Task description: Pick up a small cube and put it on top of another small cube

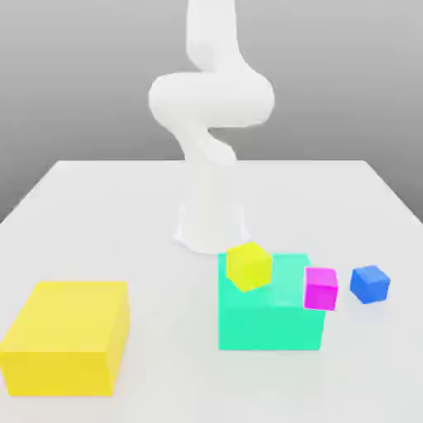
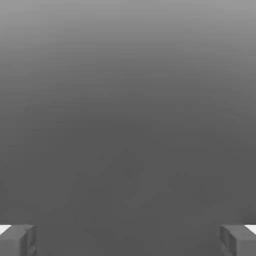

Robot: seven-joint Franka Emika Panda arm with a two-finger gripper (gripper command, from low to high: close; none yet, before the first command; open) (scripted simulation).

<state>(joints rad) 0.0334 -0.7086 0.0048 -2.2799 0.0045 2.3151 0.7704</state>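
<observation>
The small blue cube (image 1: 369, 283) rests on the white table (image 1: 99, 215) at the exterior view's right, apart from the others. Just to its left a small magenta cube (image 1: 320, 287) sits on the front right corner of a large teal block (image 1: 268, 318). On the teal block's far left corner a small yellow cube (image 1: 249, 265) stands tilted. In the hand view my gripper (image 2: 128, 240) is open, its two grey fingertips (image 2: 17, 240) far apart with nothing between them, facing plain grey background. The white arm (image 1: 211, 107) rises behind the blocks.
A large yellow block (image 1: 68, 336) lies at the front of the exterior view's left. The arm's base (image 1: 211, 227) stands just behind the teal block.
</observation>
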